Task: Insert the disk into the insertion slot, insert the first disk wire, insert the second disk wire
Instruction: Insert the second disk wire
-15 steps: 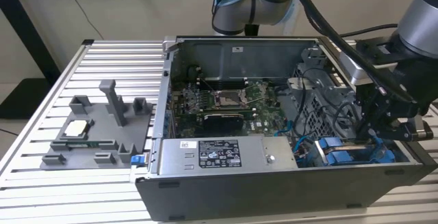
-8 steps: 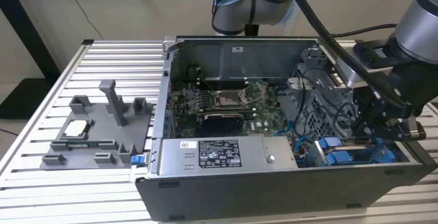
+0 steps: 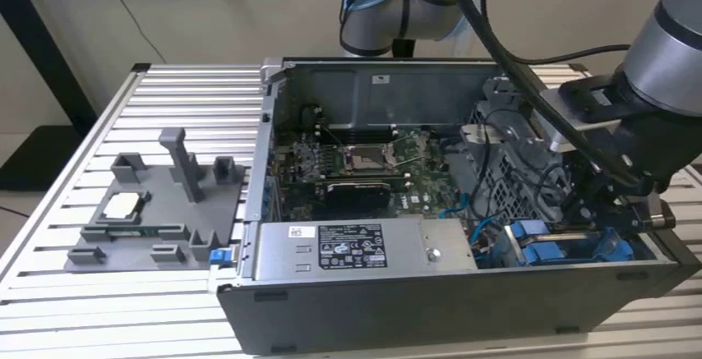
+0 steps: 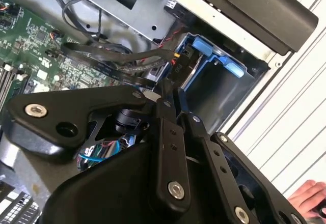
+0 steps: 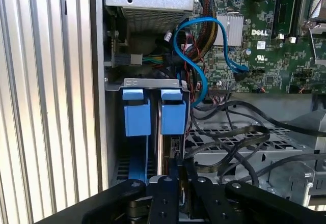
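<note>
- Exterior view: an open computer case lies on a ribbed metal desk. The arm reaches in from 2 o'clock, and its tool is down in the case's corner at 4 o'clock.
- The blue carriers of the disk stand in the insertion slot there, just below the tool.
- A silver power supply fills the case's near edge; the green motherboard sits at the centre. Black cables hang between the board and the tool.
- A grey fixture tray lies on the desk at 9 o'clock, right beside the case.
- First wrist view: two blue carrier tabs stand side by side in the slot. The tool has its fingers drawn close together over the disk's edge; I cannot tell if they grip anything.
- A light blue data cable loops over the board, and black cables cross beside the bay.
- Second wrist view: the fingers point at a dark connector by the blue carrier, with black cables alongside. Fingertips of a person's hand show at the 5 o'clock corner.
</note>
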